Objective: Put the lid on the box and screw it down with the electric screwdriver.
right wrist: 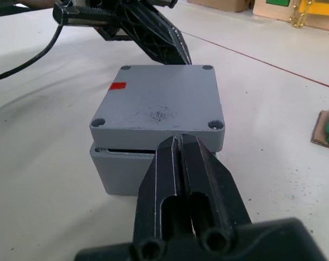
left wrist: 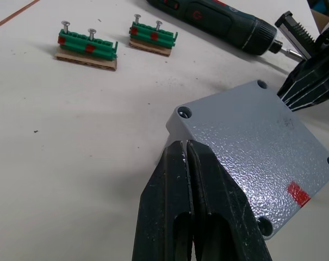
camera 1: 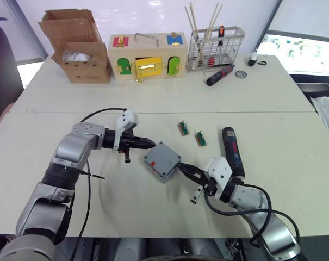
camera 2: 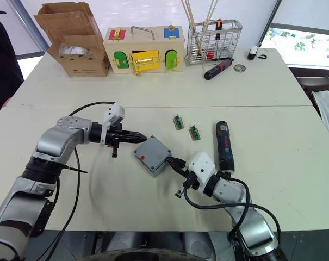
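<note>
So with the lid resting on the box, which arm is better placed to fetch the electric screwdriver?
Right, probably. The electric screwdriver lies just beside the right tool, while the left tool sits across the box and lid from it.

The lid (right wrist: 160, 100) is covering the box (right wrist: 122, 169), hiding its inside; only a thin dark gap is showing between them in the right wrist view. The right gripper (right wrist: 177, 145) is blocking part of the lid's near edge there, and the left gripper (left wrist: 187, 152) is covering part of one lid edge in the left wrist view. The screwdriver (left wrist: 218, 22) is being cut off by that picture's edge, and its bit is passing behind the right gripper's fingers. The contents of the carton (camera 1: 77, 48), at the desk's far edge, are too small to tell.
</note>
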Tool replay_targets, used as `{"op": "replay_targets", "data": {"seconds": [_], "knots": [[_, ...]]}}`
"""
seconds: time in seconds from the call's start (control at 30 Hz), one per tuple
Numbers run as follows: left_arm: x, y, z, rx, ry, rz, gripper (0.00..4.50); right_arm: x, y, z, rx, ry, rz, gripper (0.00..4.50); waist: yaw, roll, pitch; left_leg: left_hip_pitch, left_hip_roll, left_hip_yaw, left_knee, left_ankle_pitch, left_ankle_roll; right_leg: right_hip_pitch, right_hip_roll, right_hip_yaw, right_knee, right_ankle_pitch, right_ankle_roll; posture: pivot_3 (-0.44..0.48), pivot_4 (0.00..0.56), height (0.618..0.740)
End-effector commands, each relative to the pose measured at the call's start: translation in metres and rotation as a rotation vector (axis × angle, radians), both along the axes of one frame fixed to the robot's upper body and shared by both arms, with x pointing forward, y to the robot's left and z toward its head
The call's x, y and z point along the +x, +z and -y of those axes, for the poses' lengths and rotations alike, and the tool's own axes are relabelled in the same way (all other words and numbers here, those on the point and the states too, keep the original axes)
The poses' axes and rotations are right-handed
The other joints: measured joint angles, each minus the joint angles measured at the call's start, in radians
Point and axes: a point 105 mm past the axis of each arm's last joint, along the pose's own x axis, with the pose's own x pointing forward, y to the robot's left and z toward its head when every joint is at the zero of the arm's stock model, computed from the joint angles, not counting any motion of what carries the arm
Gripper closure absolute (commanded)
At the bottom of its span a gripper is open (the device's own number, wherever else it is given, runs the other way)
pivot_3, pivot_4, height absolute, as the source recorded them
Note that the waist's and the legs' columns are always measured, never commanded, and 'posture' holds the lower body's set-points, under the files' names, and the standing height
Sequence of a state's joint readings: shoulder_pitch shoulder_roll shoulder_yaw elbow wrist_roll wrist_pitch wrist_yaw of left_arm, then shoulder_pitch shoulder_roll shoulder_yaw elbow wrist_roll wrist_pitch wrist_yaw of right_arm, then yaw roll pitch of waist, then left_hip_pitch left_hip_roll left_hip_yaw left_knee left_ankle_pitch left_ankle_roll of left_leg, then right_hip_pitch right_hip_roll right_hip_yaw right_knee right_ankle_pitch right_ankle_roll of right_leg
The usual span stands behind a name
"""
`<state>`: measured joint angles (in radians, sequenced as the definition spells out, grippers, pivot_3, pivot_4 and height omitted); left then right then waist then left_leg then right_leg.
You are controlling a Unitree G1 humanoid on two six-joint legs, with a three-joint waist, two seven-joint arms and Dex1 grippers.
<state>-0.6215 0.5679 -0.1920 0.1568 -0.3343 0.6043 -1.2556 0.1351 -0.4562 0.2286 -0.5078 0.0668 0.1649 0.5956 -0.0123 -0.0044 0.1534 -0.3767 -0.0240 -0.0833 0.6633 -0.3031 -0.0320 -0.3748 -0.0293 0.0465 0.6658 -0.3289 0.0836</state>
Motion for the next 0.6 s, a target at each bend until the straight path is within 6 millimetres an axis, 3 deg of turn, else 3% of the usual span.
{"op": "replay_targets", "data": {"seconds": [0.03, 0.6], "knots": [[-0.0071, 0.0054, 0.0099, -0.025, -0.054, 0.014, 4.46, -0.003, 0.0227, -0.0059, 0.057, 0.017, 0.069, 4.46, 0.0, 0.0, 0.0, 0.0, 0.0, 0.0, 0.0, 0.0, 0.0, 0.0, 0.0, 0.0, 0.0, 0.0, 0.0, 0.0, 0.15, 0.74], [-0.0077, 0.002, 0.0089, -0.015, -0.048, 0.008, 4.46, -0.0097, 0.0159, -0.0111, 0.052, 0.045, 0.036, 4.46, 0.001, 0.0, 0.0, 0.0, 0.0, 0.0, 0.0, 0.0, 0.0, 0.0, 0.0, 0.0, 0.0, 0.0, 0.0, 0.0, 0.15, 0.74]]}}
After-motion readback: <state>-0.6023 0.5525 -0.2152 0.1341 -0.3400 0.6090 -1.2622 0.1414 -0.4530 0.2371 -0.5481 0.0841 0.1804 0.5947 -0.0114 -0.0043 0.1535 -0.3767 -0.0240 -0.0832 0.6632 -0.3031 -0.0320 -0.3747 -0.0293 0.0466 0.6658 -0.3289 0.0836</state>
